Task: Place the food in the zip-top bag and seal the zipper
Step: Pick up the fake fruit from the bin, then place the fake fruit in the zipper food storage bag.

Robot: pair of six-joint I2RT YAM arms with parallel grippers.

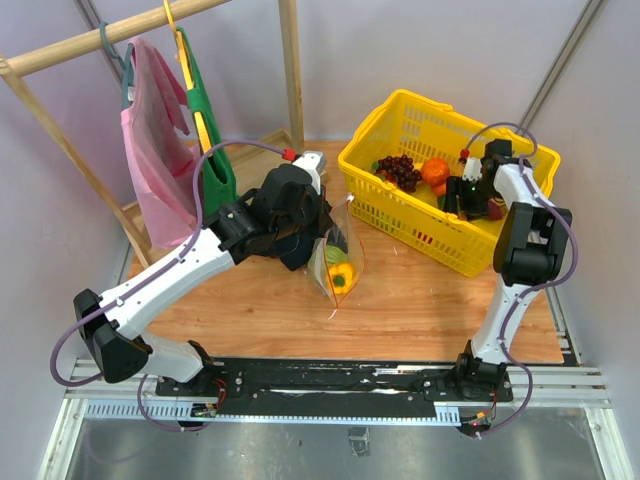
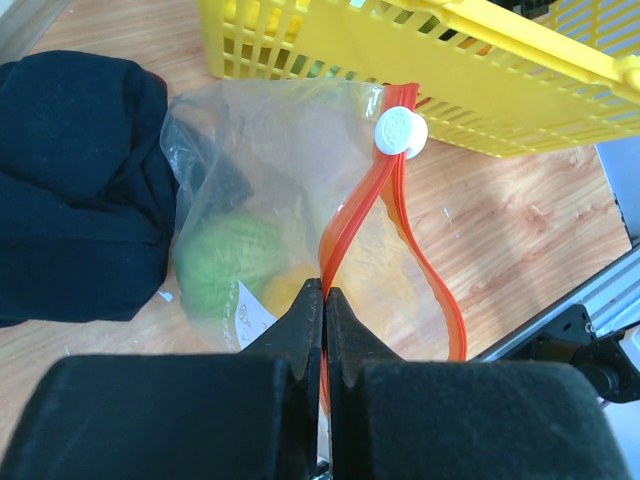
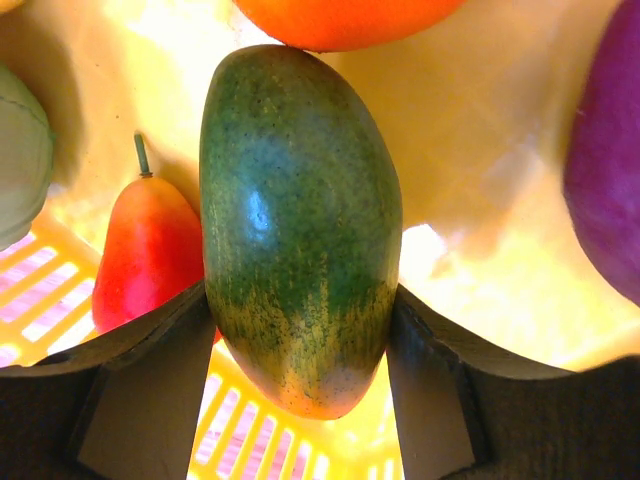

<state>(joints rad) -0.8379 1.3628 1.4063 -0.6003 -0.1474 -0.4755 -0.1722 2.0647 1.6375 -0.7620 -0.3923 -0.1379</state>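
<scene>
The clear zip-top bag (image 1: pixel 338 262) stands on the wooden table, held up by its mouth. My left gripper (image 2: pixel 325 292) is shut on one side of the orange-red zipper (image 2: pixel 350 215), near its white slider (image 2: pixel 401 131). The mouth gapes open. Inside lie a pale green round fruit (image 2: pixel 225 260) and a yellow pepper (image 1: pixel 343 277). My right gripper (image 3: pixel 300 320) is down in the yellow basket (image 1: pixel 400 215), its fingers (image 3: pixel 150 380) pressed on both sides of a green mango (image 3: pixel 300 200). A red pear (image 3: pixel 145 255), an orange (image 3: pixel 340 20) and a purple eggplant (image 3: pixel 610 170) lie around it.
A dark cloth (image 2: pixel 80 190) lies against the bag's left side. The basket also holds dark grapes (image 1: pixel 400 170) and an orange piece of food (image 1: pixel 435 172). A wooden rack with pink (image 1: pixel 150 150) and green (image 1: pixel 205 125) cloths stands at the back left.
</scene>
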